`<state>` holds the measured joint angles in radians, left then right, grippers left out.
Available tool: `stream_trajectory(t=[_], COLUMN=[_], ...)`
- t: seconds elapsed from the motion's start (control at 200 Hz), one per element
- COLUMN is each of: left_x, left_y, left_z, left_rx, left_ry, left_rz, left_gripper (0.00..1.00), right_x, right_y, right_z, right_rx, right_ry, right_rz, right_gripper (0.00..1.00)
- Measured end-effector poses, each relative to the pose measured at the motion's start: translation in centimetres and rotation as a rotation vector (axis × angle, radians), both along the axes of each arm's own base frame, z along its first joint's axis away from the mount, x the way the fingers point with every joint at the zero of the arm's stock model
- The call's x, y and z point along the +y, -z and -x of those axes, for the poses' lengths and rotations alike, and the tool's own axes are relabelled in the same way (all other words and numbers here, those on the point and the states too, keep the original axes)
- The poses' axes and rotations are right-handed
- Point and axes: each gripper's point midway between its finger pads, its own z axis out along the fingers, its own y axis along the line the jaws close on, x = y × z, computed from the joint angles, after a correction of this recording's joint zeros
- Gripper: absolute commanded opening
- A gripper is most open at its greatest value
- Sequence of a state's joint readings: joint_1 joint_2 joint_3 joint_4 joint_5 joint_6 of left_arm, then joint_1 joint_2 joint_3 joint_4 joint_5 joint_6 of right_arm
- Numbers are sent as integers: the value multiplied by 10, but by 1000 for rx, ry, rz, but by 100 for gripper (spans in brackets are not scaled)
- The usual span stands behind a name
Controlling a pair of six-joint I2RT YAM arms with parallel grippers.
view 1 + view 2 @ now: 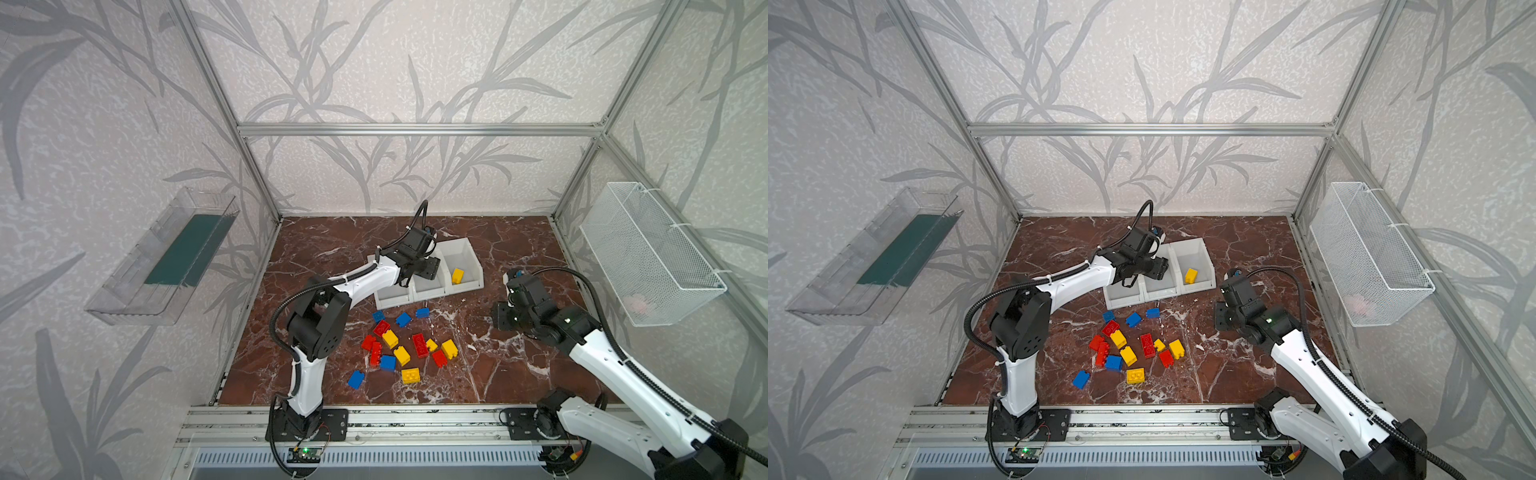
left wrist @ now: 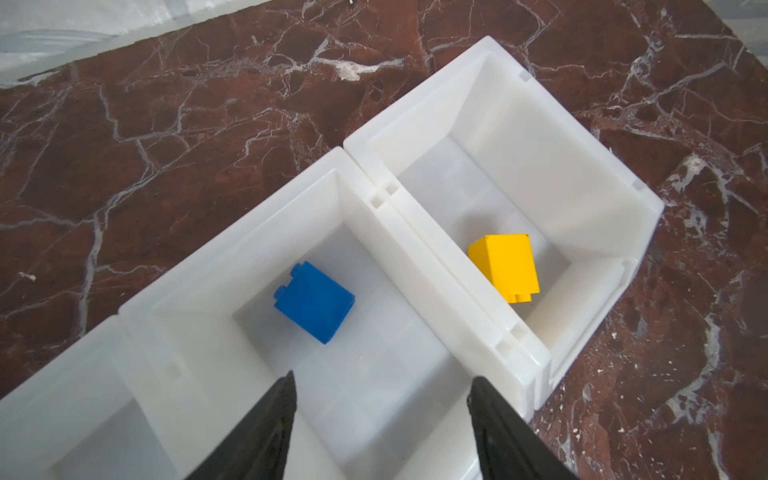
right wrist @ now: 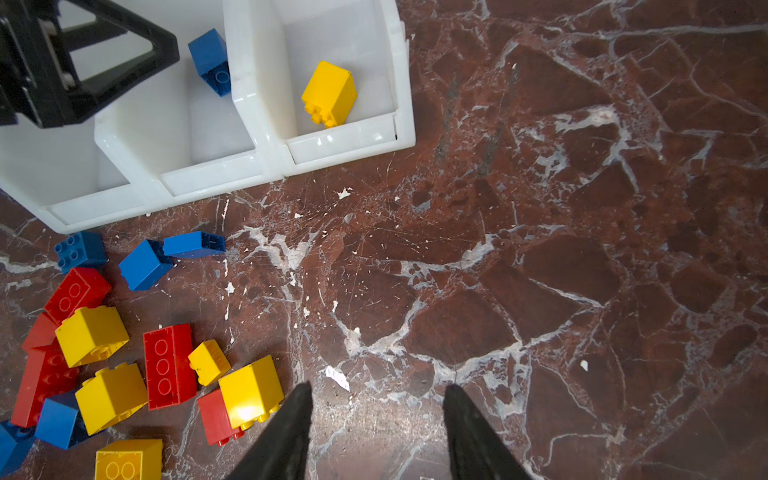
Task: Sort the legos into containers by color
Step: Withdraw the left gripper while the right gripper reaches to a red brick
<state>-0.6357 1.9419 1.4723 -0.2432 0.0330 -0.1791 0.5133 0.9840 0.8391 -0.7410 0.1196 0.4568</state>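
Three white bins stand in a row at the back of the marble table. My left gripper (image 2: 383, 376) hangs open and empty over the middle bin (image 2: 228, 232), where a blue lego (image 2: 313, 301) lies on its side. A yellow lego (image 2: 505, 264) lies in the right bin (image 2: 540, 166); both top views show it (image 1: 457, 275) (image 1: 1190, 275). The left bin (image 1: 392, 297) shows no lego. Several red, blue and yellow legos (image 1: 403, 349) lie loose in front of the bins. My right gripper (image 3: 379, 385) is open over bare table, just right of a yellow lego (image 3: 249, 390) at the pile's edge.
A white wire basket (image 1: 648, 253) hangs on the right wall and a clear plastic tray (image 1: 166, 257) on the left wall. Aluminium frame posts stand at the table's corners, and a rail (image 1: 415, 419) runs along the front edge.
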Motion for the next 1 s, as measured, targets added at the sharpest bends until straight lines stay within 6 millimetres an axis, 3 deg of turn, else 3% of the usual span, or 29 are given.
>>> stream_trajectory(t=[0.29, 0.47, 0.695, 1.0], left_x=[38, 77, 117, 158], left_y=[-41, -28, -28, -14], left_z=[42, 74, 95, 134], left_rx=[-52, -25, -15, 10], left_ry=[-58, -137, -232, -319], left_rz=[87, 90, 32, 0], left_gripper=[70, 72, 72, 72], right_x=[47, 90, 146, 185], right_y=[21, 28, 37, 72], right_z=[9, 17, 21, 17], right_rx=[76, 104, 135, 221], right_ry=[-196, -339, -465, -477], right_rz=[2, 22, 45, 95], right_gripper=[52, 52, 52, 52])
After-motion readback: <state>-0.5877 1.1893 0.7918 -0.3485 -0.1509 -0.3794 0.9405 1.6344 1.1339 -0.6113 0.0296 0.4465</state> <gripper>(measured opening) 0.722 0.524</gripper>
